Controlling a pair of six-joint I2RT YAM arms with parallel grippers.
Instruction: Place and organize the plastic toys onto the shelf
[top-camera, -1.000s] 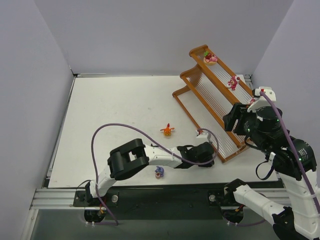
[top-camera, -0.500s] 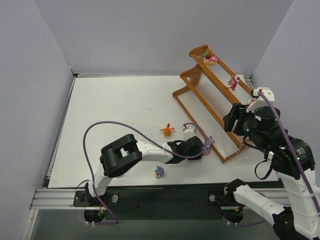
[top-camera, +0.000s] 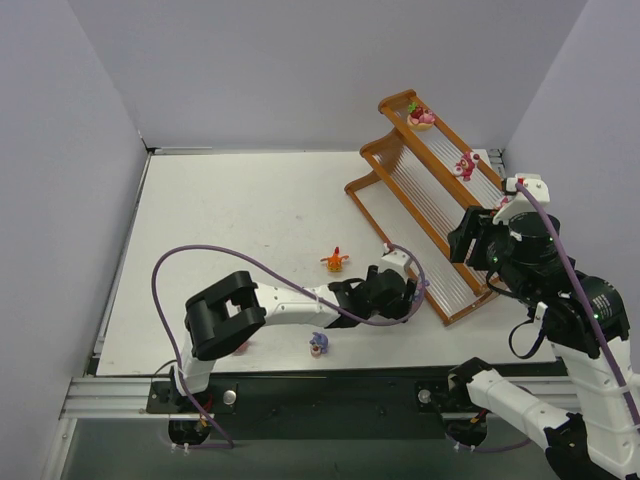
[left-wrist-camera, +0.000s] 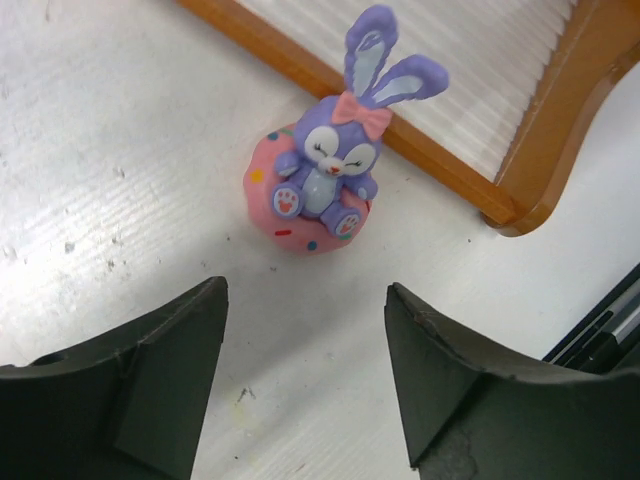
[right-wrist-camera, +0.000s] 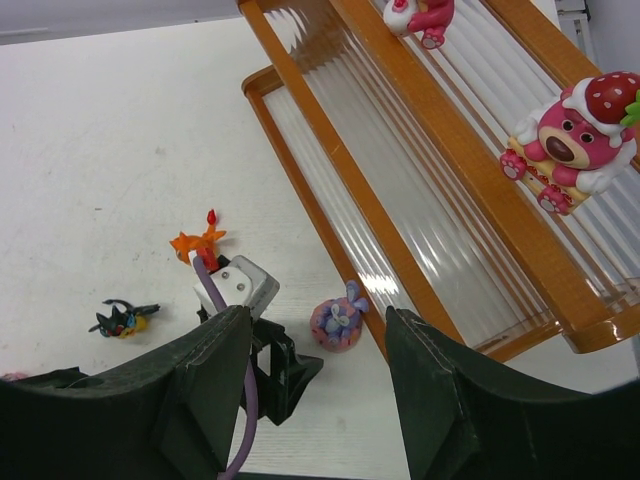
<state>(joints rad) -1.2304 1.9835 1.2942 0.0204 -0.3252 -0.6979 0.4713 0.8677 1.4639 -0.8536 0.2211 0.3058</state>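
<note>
White bench (left-wrist-camera: 100, 150) all around. Left tool (left-wrist-camera: 305, 305) has its fingers apart, holding nothing — just past them a small purple plastic bunny on a pink donut (left-wrist-camera: 318, 185) stands beside the orange-brown stepped shelf (left-wrist-camera: 440, 172), not on it. Probably light, hard, slippery — pinch the donut, not the ears.

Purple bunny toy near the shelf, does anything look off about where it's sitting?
No. The purple bunny stands upright on the table, just outside the shelf beside its lowest rim, not on a tier. The left gripper is open and clear of it. Nothing looks tipped or damaged.
</note>
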